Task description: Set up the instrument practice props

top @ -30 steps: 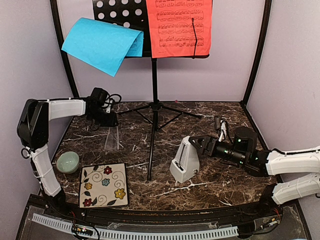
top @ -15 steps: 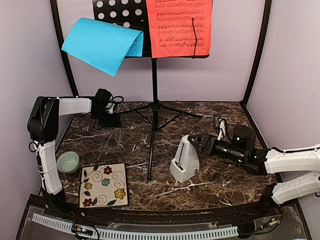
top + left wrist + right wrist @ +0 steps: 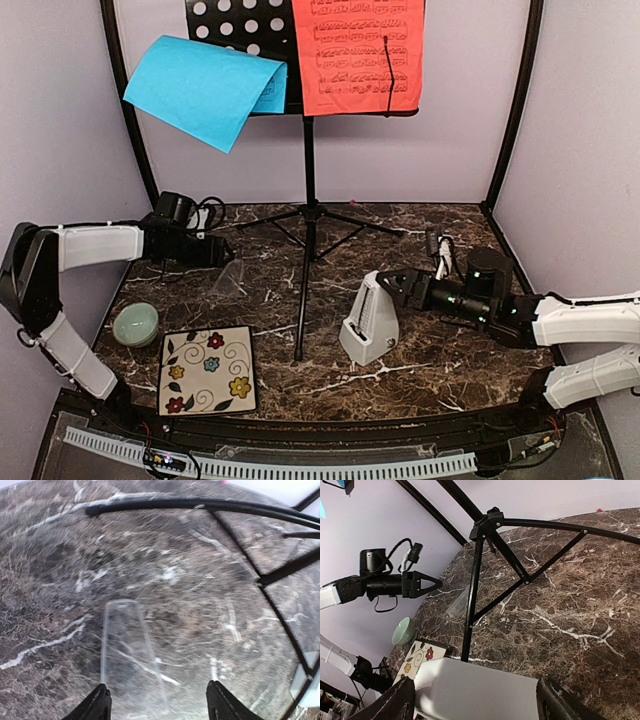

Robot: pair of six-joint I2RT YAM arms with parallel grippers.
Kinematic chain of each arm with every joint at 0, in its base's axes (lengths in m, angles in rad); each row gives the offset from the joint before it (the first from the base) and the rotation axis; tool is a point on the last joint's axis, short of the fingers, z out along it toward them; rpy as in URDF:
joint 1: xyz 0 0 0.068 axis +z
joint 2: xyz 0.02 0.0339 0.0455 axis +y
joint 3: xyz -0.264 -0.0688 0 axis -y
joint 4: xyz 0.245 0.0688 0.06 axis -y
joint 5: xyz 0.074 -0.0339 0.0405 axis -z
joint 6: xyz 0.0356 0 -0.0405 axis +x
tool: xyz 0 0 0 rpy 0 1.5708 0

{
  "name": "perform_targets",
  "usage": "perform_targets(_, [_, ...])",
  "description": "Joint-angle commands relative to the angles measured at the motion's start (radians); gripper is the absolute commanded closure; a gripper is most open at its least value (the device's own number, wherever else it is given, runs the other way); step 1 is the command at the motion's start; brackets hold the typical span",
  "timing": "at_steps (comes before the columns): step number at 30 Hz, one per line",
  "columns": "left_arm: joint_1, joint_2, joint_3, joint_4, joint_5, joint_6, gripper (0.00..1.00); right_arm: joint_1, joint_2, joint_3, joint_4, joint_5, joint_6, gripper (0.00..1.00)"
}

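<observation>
The black music stand (image 3: 308,200) rises from its tripod at the back centre. A red sheet (image 3: 357,55) rests flat on its desk. A blue sheet (image 3: 200,88) droops folded over the desk's left side. The whitish metronome (image 3: 368,322) stands on the marble right of the pole. My right gripper (image 3: 392,286) is open around it, and its pale body (image 3: 475,692) fills the gap between the fingers. My left gripper (image 3: 222,252) hovers open and empty at the back left, low over the table (image 3: 200,605).
A clear plastic piece (image 3: 232,275) lies flat just ahead of the left fingers (image 3: 102,700). A pale green bowl (image 3: 135,324) and a floral tile (image 3: 207,369) sit front left. The tripod legs (image 3: 520,575) spread across the back. Walls and black posts enclose the table.
The left gripper has opened and drawn back to the left, leaving the clear piece on the table. The right arm and the metronome have barely moved.
</observation>
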Motion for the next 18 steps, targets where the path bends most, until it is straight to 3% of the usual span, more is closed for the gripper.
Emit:
perform_targets(1, [-0.074,-0.165,-0.149,0.165,0.034,0.002,0.33,-0.008,-0.026,0.019,-0.207,0.002,-0.053,0.15])
perform_targets(9, [-0.196,-0.367,-0.324,0.314,0.071,0.001,0.35,-0.007,-0.117,0.086,-0.399,0.043,-0.064,0.13])
perform_targets(18, [-0.241,-0.420,-0.377,0.390,0.085,0.023,0.38,-0.014,-0.278,-0.101,-0.488,0.123,0.077,0.18])
